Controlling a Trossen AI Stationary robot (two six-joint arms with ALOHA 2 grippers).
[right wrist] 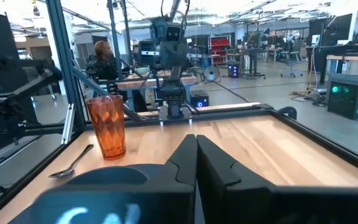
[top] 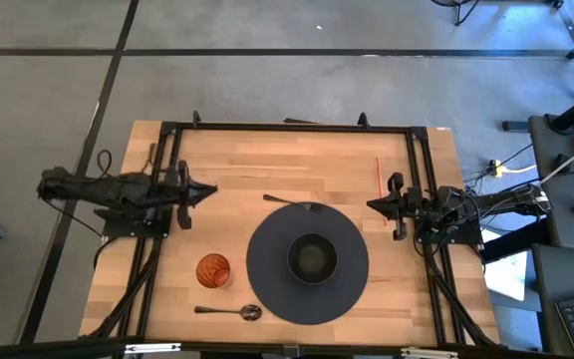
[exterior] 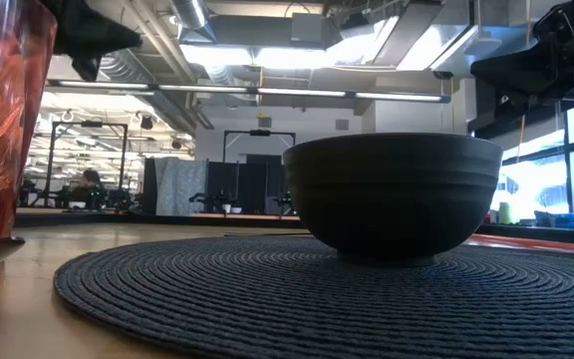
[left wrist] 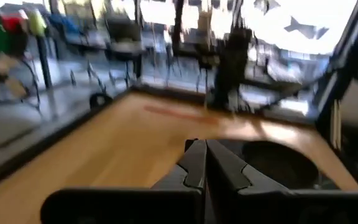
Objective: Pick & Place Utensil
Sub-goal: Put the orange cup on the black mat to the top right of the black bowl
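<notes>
We have not picked anything up yet. Our left gripper (top: 210, 189) is already moving and our right gripper (top: 371, 204) waits at its side of the table (top: 227, 160), both closed tight and holding nothing. The spoon (top: 229, 312) lies flat near the front edge, just beside the mat (top: 267, 284) and near the cup (top: 213, 269). The bowl (top: 312, 258) sits on the mat. A fork (top: 289, 202) lies at the mat's far edge. Next, we think one gripper must open, go down over the spoon's handle and close on it.
</notes>
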